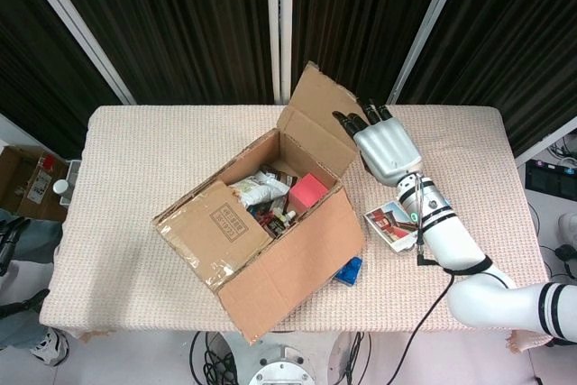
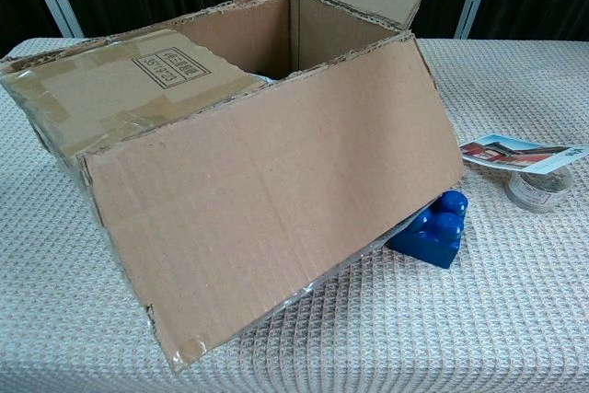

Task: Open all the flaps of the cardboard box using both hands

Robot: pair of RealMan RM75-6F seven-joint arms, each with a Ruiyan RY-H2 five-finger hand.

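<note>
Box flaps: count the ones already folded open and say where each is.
2. The front flap hangs down the near side; the far-right flap stands up beside the right hand. The left flap still lies closed.

- Head view: high above, looking steeply down on the whole tabletop (image 1: 135, 160); dark curtains along the far edge, floor at the left margin.
- Chest view: above the box's top, looking down at a slant, facing forward, very close to the cardboard box (image 2: 276, 200), which fills most of the frame.
- Shared: cardboard box (image 1: 261, 241), blue block (image 1: 347, 270) (image 2: 435, 229) at its near right corner, picture card (image 1: 393, 224) (image 2: 515, 154).
- Right hand (image 1: 386, 146) shows only from the head.
</note>
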